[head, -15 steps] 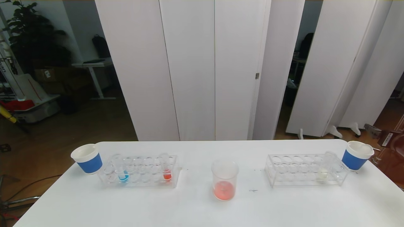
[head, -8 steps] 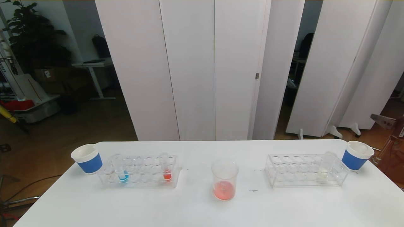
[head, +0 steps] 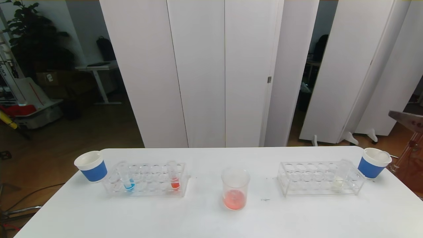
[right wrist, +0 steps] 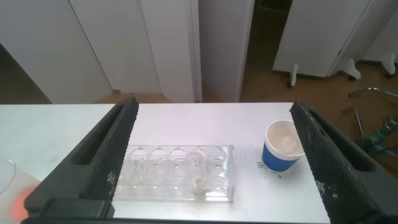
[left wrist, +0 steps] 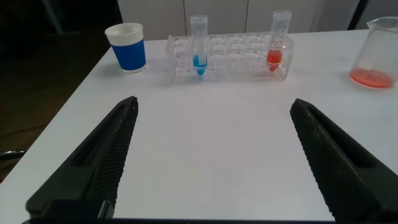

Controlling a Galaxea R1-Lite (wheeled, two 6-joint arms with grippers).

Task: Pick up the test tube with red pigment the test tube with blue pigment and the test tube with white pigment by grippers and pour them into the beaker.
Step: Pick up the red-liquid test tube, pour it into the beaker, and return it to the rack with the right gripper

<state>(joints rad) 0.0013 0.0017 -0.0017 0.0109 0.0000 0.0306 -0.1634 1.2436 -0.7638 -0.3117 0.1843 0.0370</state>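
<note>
On the white surface point(head: 205, 221) the beaker point(head: 235, 188) stands near the middle, upright, with a shallow layer of orange-red liquid at its bottom. To its left a clear rack point(head: 147, 180) holds the test tube with blue pigment point(head: 126, 178) towards its left end and a tube with orange-red liquid point(head: 173, 177) towards its right end, both upright in their holes. A blue-and-white paper cup point(head: 91, 166) sits just beside that rack's left end. To the beaker's right a second clear rack point(head: 319, 178) holds the test tube with white pigment point(head: 340, 177) near its right end, with another paper cup point(head: 374, 162) just beyond it. The left gripper point(left wrist: 211, 162) hovers released, jaws spread wide, above bare surface short of the left rack and holding nothing. The right gripper point(right wrist: 211, 155) hangs high above the right rack and cup, also spread wide and empty.
</note>
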